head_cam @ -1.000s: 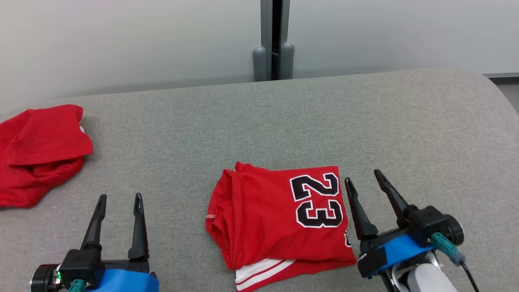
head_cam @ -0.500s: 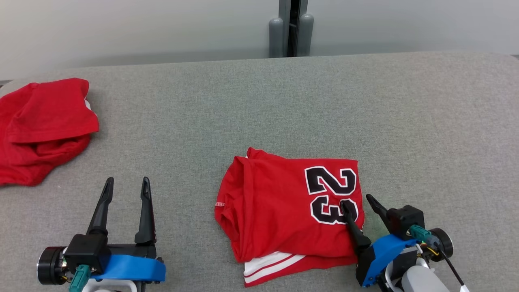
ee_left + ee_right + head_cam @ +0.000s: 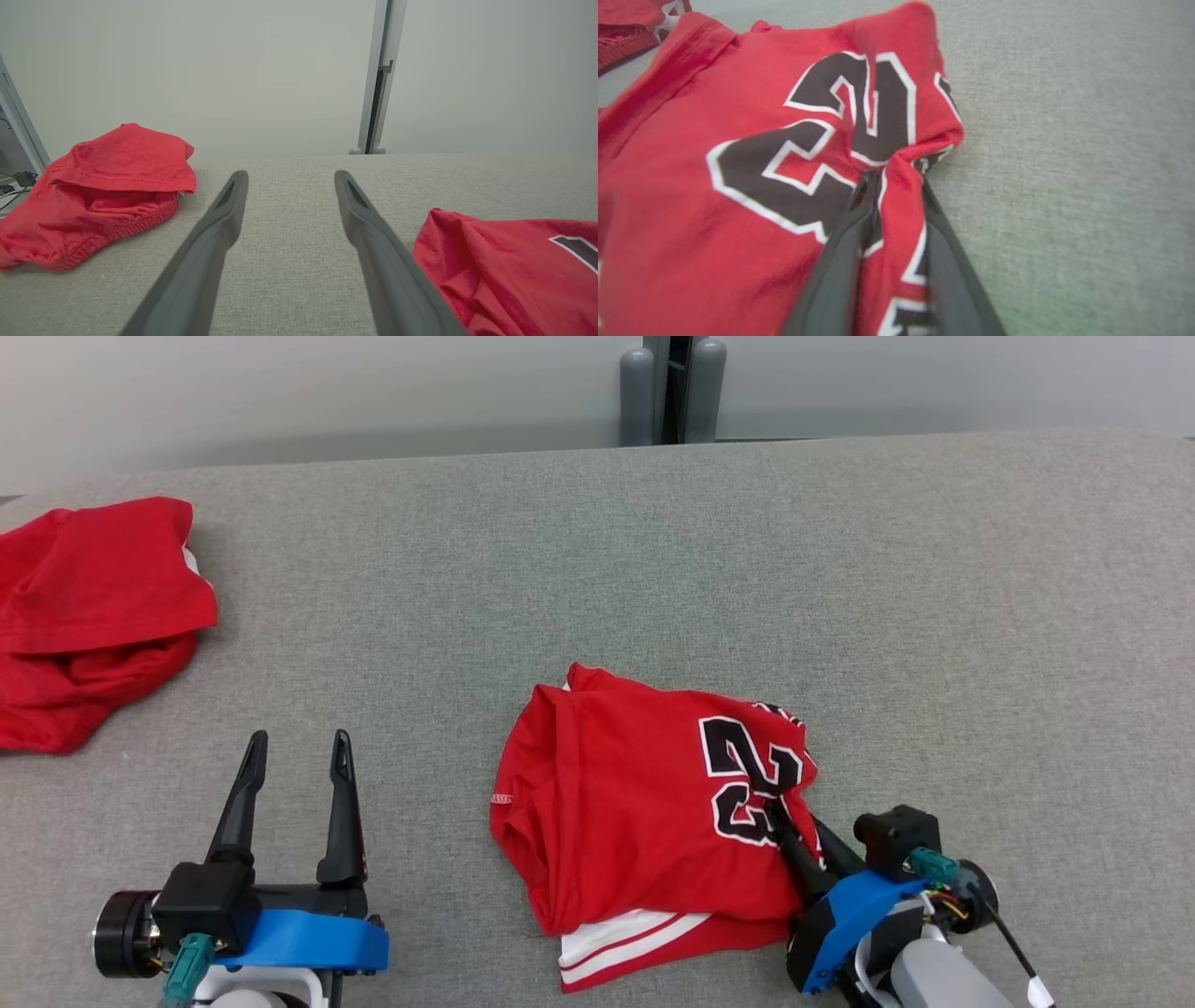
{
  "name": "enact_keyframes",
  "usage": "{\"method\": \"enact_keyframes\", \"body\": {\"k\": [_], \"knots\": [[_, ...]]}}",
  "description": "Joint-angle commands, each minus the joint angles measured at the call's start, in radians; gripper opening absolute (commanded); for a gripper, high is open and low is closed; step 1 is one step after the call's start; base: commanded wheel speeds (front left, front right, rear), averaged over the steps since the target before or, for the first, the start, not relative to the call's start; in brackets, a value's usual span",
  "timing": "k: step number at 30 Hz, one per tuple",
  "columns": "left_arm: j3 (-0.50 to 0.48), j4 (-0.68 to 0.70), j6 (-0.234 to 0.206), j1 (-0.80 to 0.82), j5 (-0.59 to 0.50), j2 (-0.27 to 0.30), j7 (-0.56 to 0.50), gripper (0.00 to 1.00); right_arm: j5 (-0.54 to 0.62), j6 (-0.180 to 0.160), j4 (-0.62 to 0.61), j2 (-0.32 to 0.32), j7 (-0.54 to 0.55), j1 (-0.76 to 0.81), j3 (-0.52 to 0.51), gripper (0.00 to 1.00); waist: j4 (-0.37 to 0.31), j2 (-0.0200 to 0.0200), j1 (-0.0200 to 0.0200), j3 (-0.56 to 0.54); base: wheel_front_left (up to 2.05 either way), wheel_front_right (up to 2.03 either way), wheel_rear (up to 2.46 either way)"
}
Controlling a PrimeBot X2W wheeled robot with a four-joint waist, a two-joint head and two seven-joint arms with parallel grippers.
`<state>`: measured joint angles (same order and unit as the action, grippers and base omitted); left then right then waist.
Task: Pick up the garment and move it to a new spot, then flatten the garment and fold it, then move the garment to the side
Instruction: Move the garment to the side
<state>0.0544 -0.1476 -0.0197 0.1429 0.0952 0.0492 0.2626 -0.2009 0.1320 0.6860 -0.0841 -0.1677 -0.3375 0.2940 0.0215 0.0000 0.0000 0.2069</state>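
- The red jersey (image 3: 635, 821) with the number 23 lies folded on the gray padded table (image 3: 934, 616), near the front edge and a bit to the right of the middle.
- It looks folded already, so I think the job now is to take hold of it and move it to the side.
- The right gripper (image 3: 792, 821) is at the jersey's right edge, by the number. Its two dark fingers (image 3: 840, 261) are pinching a bump of red cloth between them. The cloth is bunched up where they squeeze.
- To do this well, the pinch should catch all the layers, not just the top one. If it grabs only the top, the fold may fall open when the jersey is pulled.
- A slow, low slide across the table would keep the fold neat.
- The left gripper (image 3: 299, 739) hangs over bare table, well apart from the jersey. Its fingers are spread wide and hold nothing.
- Another red garment (image 3: 93, 607) lies in a heap at the far left.
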Motion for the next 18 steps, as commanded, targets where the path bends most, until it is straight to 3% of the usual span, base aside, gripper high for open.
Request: {"method": "enact_keyframes", "body": {"k": [1, 7, 18], "knots": [[0.001, 0.003, -0.004, 0.013, 0.003, 0.003, 0.003, 1.00, -0.004, -0.003, 0.017, -0.012, -0.004, -0.010, -0.001, 0.00, -0.005, 0.0000, 0.0000, 0.004, 0.00, 0.00, 0.00], [0.007, 0.016, -0.001, 0.033, 0.006, 0.003, 0.003, 1.00, -0.011, -0.003, 0.003, -0.080, -0.034, -0.063, -0.044, 0.00, -0.044, 0.0000, 0.0000, 0.034, 0.00, 0.00, 0.00], [-0.001, 0.040, 0.011, 0.093, -0.028, 0.004, 0.003, 1.00, -0.034, -0.002, -0.052, -0.207, -0.042, -0.127, -0.131, 0.00, -0.184, 0.0000, 0.0000, 0.128, 0.00, 0.00, 0.00]]}}
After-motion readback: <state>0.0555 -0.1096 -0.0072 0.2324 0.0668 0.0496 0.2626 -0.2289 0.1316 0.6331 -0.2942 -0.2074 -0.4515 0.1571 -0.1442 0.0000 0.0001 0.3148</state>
